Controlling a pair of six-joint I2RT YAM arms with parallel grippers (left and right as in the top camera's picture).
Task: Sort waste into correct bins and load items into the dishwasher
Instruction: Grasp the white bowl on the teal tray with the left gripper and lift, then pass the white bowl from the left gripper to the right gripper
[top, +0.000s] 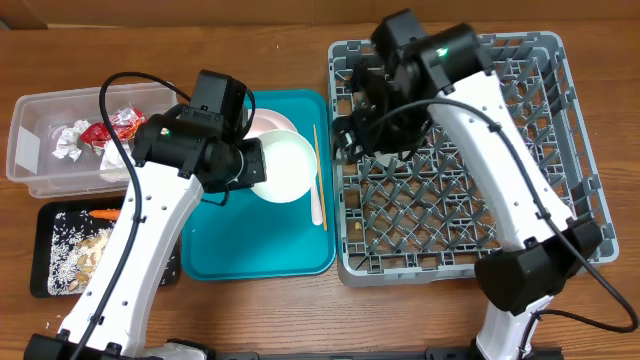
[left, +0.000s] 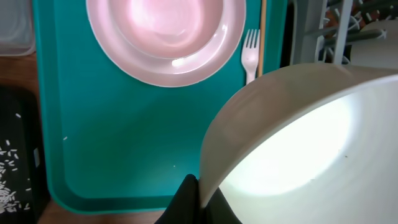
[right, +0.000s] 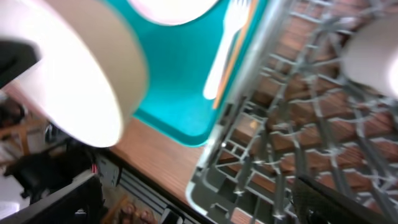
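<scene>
Left fingers clamped on the rim of the white bowl, dish rack off to its right; right fingers, can't tell

I work over 1 brown wood-grain table, evenly lit; past its edge, dark clutter, too blurred to ID

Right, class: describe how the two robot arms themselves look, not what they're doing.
Both the left arm and the right arm have smooth white tubular links joined by chunky black joints. Each carries a small green light on a black joint and a thin black cable running alongside.
</scene>
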